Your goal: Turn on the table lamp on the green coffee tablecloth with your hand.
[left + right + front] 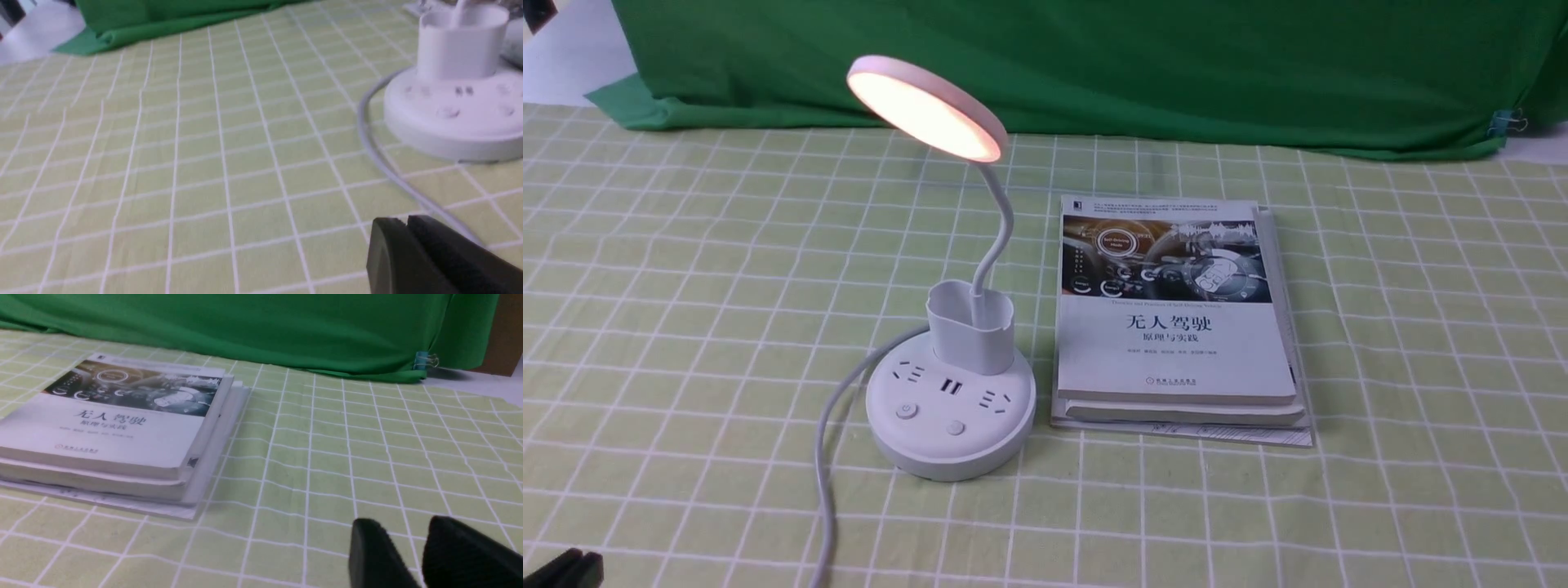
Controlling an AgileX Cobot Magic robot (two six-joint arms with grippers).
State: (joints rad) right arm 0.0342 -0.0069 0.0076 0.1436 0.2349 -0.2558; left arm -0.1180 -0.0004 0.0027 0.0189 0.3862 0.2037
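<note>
Front view: left gripper point(560, 567) moving at the near-left edge, jaws closed on nothing in its wrist view. One table lamp point(947, 327) stands centre-left on the green coffee tablecloth point(686, 286), disc head glowing, so the switch step looks done; next move is probably just staying clear. Two buttons on its base. Three books point(1176, 318) just beside it. Right gripper point(425, 555) slightly parted, empty.

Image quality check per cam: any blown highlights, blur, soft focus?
Front view: sharp overall; the lit head of the table lamp glows warm and is nearly blown out at the centre. Left wrist view: soft, the lamp base is smeared, its buttons barely readable; left gripper is an unfocused dark mass. Right wrist view: book stack legible but slightly soft; right gripper blurred.
</note>
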